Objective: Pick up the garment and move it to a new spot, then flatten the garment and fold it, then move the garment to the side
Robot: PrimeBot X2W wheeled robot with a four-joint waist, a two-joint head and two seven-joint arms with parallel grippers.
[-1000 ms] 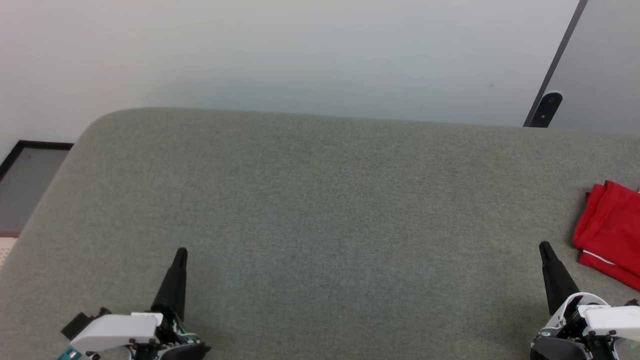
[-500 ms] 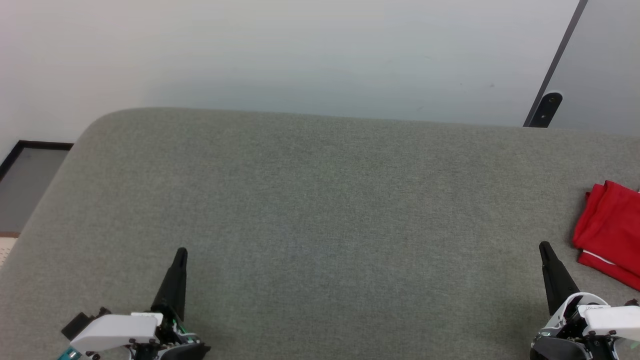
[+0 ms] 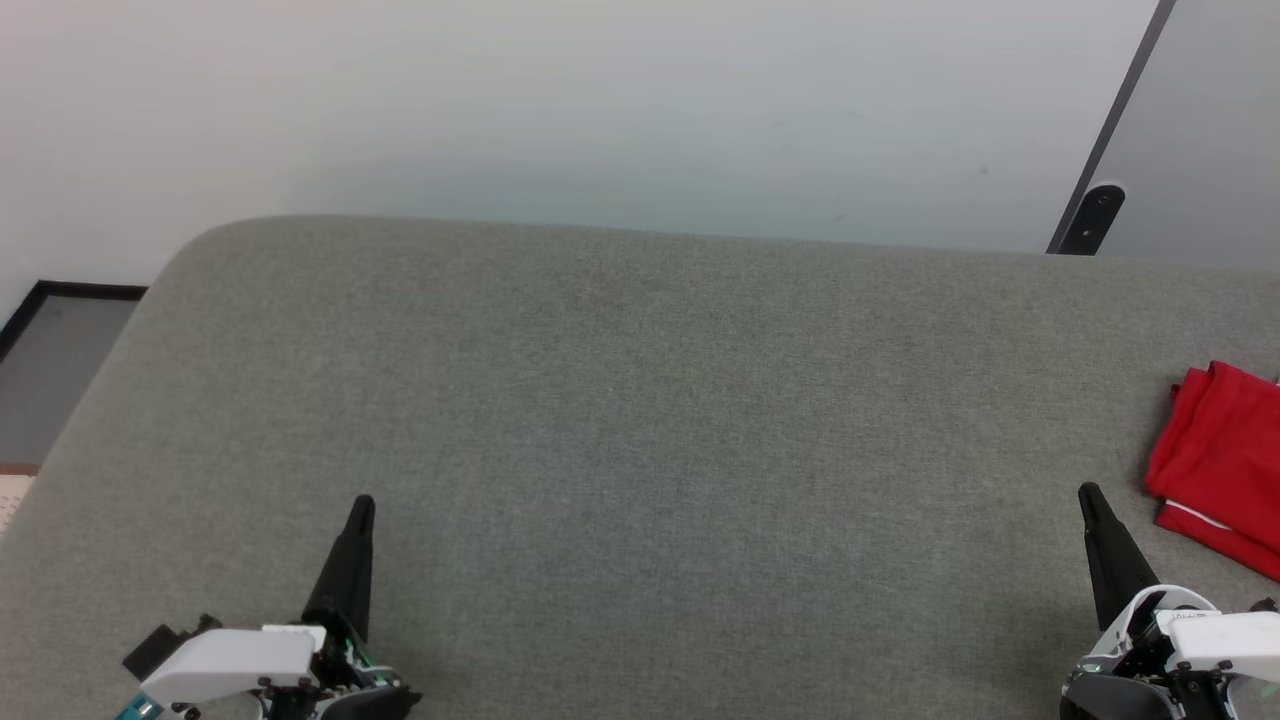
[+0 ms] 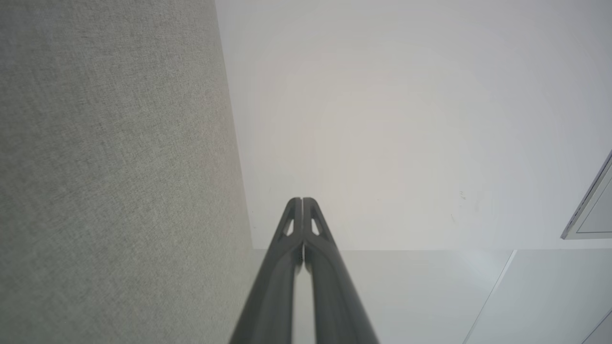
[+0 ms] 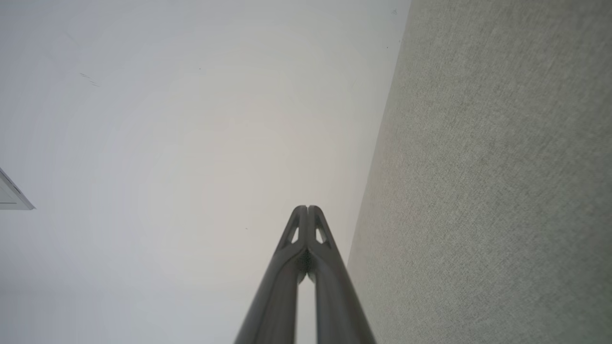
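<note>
The garment point(image 3: 1220, 460) lies folded in a red bundle with a thin white stripe at the far right edge of the grey padded surface point(image 3: 640, 420); part of it runs out of the head view. My right gripper point(image 3: 1088, 494) hovers just left of it, shut, holding nothing. At the lower left my left gripper point(image 3: 362, 504) is shut and holds nothing, far from the garment. In the left wrist view my left gripper point(image 4: 302, 200) has its tips pressed together, and my right gripper point(image 5: 306, 209) looks the same in the right wrist view.
The grey surface has a rounded far-left corner point(image 3: 215, 240) and meets a pale wall point(image 3: 600, 110) at the back. A dark door frame with a black stopper point(image 3: 1095, 215) stands at the back right. A dark-framed floor panel point(image 3: 60, 350) lies off the left edge.
</note>
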